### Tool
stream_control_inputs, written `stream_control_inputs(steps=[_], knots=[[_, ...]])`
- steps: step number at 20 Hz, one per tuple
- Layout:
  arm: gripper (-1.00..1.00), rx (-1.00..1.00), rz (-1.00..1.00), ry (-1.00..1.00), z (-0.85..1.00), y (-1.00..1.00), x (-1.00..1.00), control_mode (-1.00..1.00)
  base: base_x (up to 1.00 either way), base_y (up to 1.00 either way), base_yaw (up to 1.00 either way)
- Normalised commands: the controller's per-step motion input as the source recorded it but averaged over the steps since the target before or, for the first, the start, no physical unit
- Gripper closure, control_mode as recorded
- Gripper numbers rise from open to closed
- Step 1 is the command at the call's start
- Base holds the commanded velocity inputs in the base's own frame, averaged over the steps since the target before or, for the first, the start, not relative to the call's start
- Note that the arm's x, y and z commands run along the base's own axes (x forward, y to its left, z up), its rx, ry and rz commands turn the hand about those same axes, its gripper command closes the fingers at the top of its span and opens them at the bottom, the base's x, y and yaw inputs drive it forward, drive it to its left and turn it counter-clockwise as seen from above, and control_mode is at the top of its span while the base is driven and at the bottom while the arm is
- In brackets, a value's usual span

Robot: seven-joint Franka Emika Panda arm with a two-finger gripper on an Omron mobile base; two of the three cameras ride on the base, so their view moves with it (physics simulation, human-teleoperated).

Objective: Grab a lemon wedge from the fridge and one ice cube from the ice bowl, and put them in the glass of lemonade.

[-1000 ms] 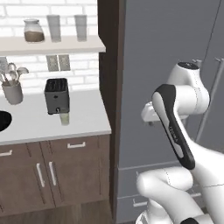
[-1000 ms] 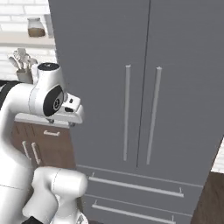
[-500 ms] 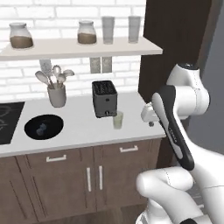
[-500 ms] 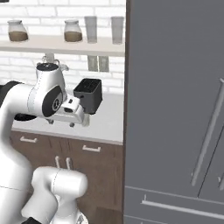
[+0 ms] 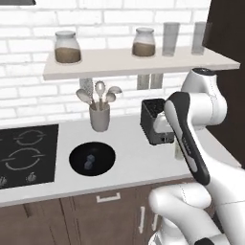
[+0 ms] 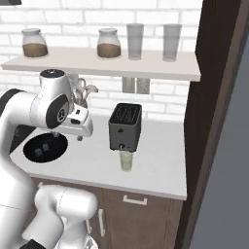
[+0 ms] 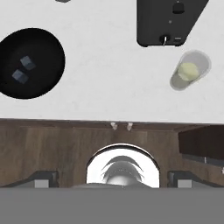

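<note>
- We see the ice bowl [image 5: 92, 158] on the counter [image 5: 129, 167] between the stove top [image 5: 27, 155] and the toaster [image 5: 154, 120]; two small grey-blue cubes lie near its middle, just beside each other.
- An ice cube [image 7: 28, 63] will likely be light, hard and slippery, so we judge a square pinch across two flat faces the safest hold, taking one cube without nudging its neighbour.
- The glass of lemonade [image 6: 126, 160] stands just in front of the toaster; it looks fragile and easy to tip.
- Our gripper [image 7: 113, 177] hangs above the counter's front edge, jaws spread wide, holding nothing.
- From above, the hand view shows a pale yellow blob in the glass, possibly the lemon wedge, though we cannot be sure; the right base view gives the glass side-on, while in the left base view the arm mostly hides it.
</note>
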Motion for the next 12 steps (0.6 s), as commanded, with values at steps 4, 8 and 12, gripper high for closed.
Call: stream_control_inputs(steps=[4,8,12], knots=[[-1.0,0.0,0.0,0.0,0.0,0.0,0.0,1.0,0.6,0.54,0.0],[-1.0,0.0,0.0,0.23,-0.27,0.28,0.69,-1.0,0.19,0.1,0.0],[-1.0,0.0,0.0,0.23,-0.57,0.25,0.67,-1.0,0.0,0.0,0.0]])
